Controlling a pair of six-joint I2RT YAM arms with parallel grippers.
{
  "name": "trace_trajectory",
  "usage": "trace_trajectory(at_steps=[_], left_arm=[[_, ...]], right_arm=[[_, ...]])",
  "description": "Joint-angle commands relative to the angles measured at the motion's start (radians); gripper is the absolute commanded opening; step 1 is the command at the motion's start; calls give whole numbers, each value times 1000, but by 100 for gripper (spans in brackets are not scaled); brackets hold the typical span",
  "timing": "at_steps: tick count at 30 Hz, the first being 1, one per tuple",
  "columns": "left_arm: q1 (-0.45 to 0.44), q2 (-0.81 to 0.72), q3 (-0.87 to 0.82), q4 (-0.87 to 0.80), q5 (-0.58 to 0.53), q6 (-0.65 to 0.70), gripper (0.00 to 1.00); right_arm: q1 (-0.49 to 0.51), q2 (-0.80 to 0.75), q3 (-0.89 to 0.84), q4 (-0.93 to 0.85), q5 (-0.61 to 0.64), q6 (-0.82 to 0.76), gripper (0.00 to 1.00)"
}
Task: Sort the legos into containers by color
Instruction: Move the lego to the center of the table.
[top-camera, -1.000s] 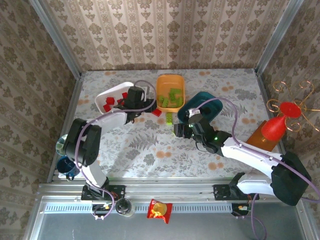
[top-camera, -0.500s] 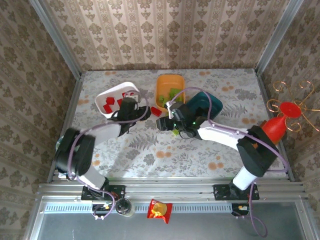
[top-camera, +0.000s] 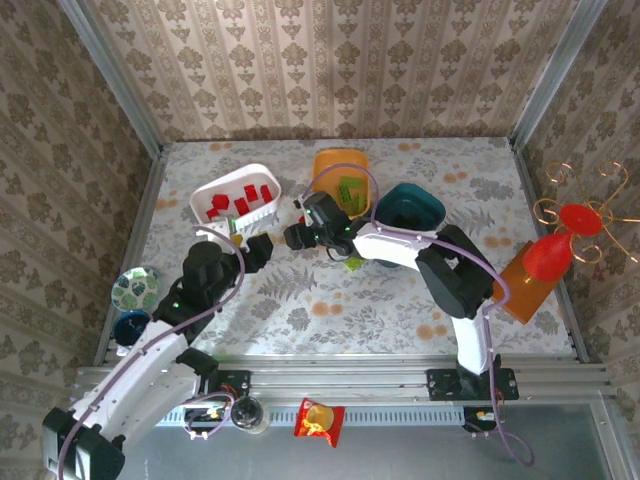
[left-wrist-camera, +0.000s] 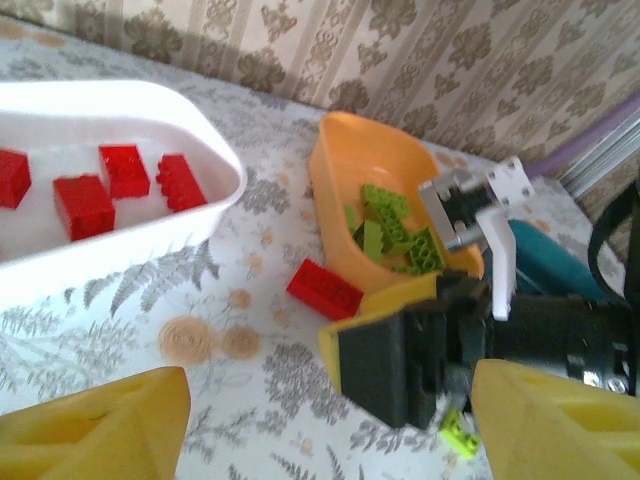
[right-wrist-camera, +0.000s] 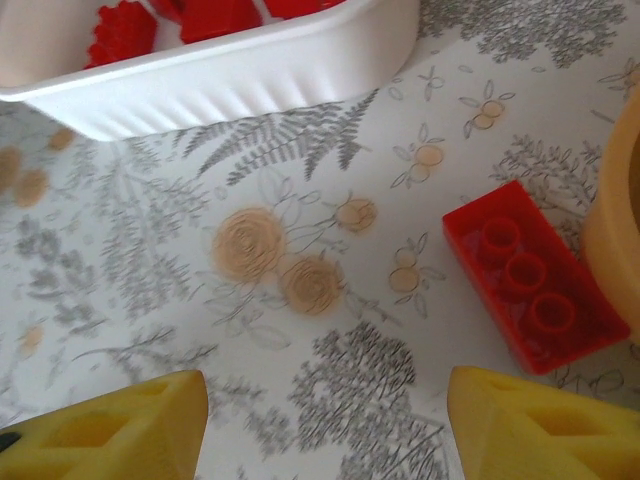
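Observation:
The white tub holds several red legos. Lime green legos lie in the orange tub, and the dark teal tub stands to its right. One red lego lies on the table between the white and orange tubs. A small green lego lies loose on the table. My right gripper hovers low and open, with the red lego just ahead of its right finger. My left gripper is open and empty in front of the white tub, facing the right gripper.
A small patterned dish and a blue cup sit at the left table edge. A red vase-like object with curly copper wires stands at the right. A snack bag lies on the front rail.
My left arm has pulled back from the white tub toward the near left and its jaws have opened. My right arm has swung left to the red lego.

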Motion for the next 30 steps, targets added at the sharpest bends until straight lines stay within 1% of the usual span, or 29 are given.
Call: trace_trajectory(at_steps=[1,6,16,20,25,30], left_arm=[[-3,-34,-18,-74,-17,-2,77],[-3,-52,1,-103,-22,14,81],[-3,-65,10,-124,-13,24,81],[-3,-64,6,-121,-7,22,81],[-3,-62,8,-127,-7,25,81],[0,-62,9,-129,-11,31,81]], right_arm=[[11,54,62,-48,114,-53,66],[11,129,144,-90,173,-84,66],[10,249,304,-185,277,-144,66],[5,279,352,-207,314,-163,70],[-12,319,409,-281,254,-155,71],[-2,305,367,-313,142,-118,70]])
